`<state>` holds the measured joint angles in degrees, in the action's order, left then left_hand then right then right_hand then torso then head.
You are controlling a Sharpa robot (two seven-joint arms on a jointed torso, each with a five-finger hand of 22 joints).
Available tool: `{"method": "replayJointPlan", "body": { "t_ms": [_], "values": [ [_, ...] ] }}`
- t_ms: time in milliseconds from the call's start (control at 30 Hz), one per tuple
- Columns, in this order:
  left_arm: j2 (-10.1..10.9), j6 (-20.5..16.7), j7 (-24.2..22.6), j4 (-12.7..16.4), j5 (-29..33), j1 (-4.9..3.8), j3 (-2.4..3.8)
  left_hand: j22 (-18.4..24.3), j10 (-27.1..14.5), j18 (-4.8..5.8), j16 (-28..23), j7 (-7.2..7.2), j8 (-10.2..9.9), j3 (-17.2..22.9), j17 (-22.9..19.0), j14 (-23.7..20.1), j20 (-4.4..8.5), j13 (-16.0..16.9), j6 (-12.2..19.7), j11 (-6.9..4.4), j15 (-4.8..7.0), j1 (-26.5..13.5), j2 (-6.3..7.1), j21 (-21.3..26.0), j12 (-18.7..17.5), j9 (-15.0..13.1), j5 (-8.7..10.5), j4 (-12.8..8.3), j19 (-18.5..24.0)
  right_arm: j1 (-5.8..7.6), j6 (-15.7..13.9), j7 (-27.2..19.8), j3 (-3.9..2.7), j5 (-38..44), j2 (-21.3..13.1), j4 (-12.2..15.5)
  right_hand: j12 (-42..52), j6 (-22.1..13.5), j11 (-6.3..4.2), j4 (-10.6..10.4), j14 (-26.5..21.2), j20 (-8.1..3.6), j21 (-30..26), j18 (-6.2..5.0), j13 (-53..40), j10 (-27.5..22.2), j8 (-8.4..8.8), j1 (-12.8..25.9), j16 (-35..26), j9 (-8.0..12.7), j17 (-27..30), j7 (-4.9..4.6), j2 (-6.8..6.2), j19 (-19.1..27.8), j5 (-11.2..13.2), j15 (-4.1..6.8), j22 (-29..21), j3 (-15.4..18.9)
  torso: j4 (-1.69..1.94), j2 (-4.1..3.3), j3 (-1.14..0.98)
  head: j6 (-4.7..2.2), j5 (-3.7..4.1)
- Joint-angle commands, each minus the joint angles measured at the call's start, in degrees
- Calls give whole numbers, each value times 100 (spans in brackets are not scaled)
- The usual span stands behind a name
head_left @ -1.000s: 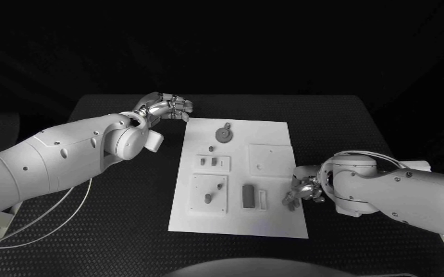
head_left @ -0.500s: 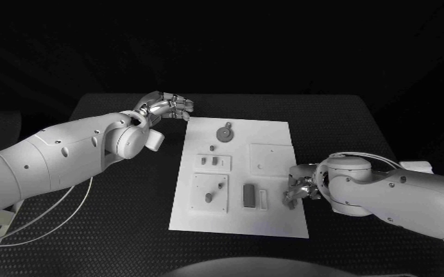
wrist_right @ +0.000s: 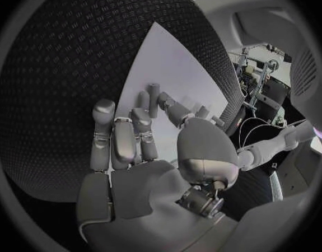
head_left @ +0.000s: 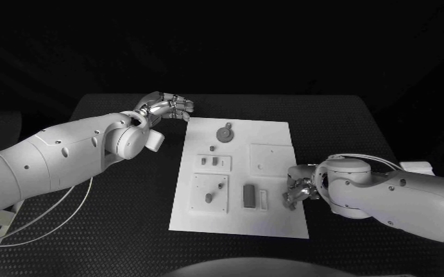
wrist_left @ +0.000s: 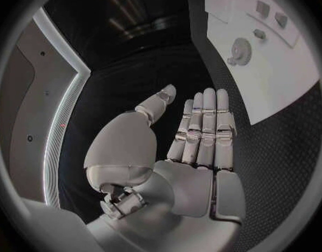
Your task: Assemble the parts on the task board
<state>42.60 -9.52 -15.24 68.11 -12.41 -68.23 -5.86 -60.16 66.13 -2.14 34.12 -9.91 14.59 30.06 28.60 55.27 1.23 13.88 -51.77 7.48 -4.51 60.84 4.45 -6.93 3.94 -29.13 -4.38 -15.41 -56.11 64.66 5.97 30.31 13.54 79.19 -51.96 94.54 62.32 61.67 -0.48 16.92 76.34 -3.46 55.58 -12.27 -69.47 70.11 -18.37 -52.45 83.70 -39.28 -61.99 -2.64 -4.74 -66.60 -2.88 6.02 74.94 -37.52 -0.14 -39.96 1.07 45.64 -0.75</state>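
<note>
On the black surface [head_left: 120, 226], the white task board [head_left: 242, 174] lies mid-table, grey parts [head_left: 223, 134] on it; left hand [head_left: 167, 106] hovers off its far corner, fingers straight, empty; right hand [head_left: 299, 190] at its right edge, thumb and finger closed on a small grey part.

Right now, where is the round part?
In the head view, the round part lies at the task board's far end, nearest the left hand.

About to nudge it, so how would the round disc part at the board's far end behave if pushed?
The round disc part looks flat and low, so it would probably slide rather than tip. The task board looks smooth, so it may skid easily. It seems small and likely light.
</note>
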Motion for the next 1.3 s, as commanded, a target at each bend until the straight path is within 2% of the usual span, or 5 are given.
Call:
{"method": "replayJointPlan", "body": {
  "t_ms": [33, 233, 400, 933, 1300],
  "values": [
    [-3, 71, -30, 13, 28, -6, 2, -6, -12, -42, -22, 3, 32, 3, 6, 36, -4, -7, 52, 1, 0, -70, -4, 35, 11, 9, -8, 32, -41, -92, -82, -16, 68, -330, 11, -34, -60, -422, 11, 1, -97, 21, 25, -273, 38, -79, 588, -316, -44, 89, 42, -332, 309, 55, -37, 22, 103, 44, 0, 0, -5, 4, -9],
    [-5, 84, -28, 12, 28, -6, 2, -7, -14, -42, -26, 0, 29, 2, 12, 36, -4, -7, 58, 1, 0, -75, -3, 37, 10, 12, -8, 35, -42, -92, -220, -127, 68, -609, 28, -58, -130, -426, 24, 2, -161, 57, 14, -273, 86, -114, 603, -392, -81, 113, 118, -342, 533, 113, -38, 3, 102, 39, -2, -1, -3, 12, -9],
    [-5, 87, -27, 11, 28, -6, 2, -8, -15, -41, -29, -2, 28, 1, 17, 37, -4, -8, 61, 2, 0, -78, -4, 38, 10, 14, -8, 38, -42, -91, -425, -78, 68, -754, 23, -75, -51, -366, 6, 3, -106, 59, 39, -273, 45, -22, 576, -461, -50, 115, 46, -324, 592, 97, -39, 11, 107, 24, -3, 1, -1, 20, -10],
    [-5, 117, -13, 9, 28, -6, 2, -11, -12, -43, -36, -3, 30, 9, 26, 40, -3, -7, 62, 0, 1, -75, -13, 40, 11, 16, -25, 43, -44, 5, -1360, -196, 61, -2142, -30, 135, 100, -234, -42, 1, 7, 45, 85, -273, -35, 154, 523, -474, 1, 130, -68, -275, 527, 23, -38, 54, 101, 47, 1, 0, 4, 31, -25],
    [-9, 130, -5, 12, 28, -6, 2, -12, -12, -43, -40, -2, 32, 12, 31, 41, -2, -8, 62, 0, 1, -74, -13, 42, 12, 17, -32, 45, -45, 26, -1344, -176, 60, -2837, 101, 110, 95, -220, -49, -1, 7, 42, 87, -273, -29, 160, 518, -467, -3, 135, -56, -269, 519, 15, -38, 62, 97, 50, 2, 0, 6, 41, -16]
  ]
}}
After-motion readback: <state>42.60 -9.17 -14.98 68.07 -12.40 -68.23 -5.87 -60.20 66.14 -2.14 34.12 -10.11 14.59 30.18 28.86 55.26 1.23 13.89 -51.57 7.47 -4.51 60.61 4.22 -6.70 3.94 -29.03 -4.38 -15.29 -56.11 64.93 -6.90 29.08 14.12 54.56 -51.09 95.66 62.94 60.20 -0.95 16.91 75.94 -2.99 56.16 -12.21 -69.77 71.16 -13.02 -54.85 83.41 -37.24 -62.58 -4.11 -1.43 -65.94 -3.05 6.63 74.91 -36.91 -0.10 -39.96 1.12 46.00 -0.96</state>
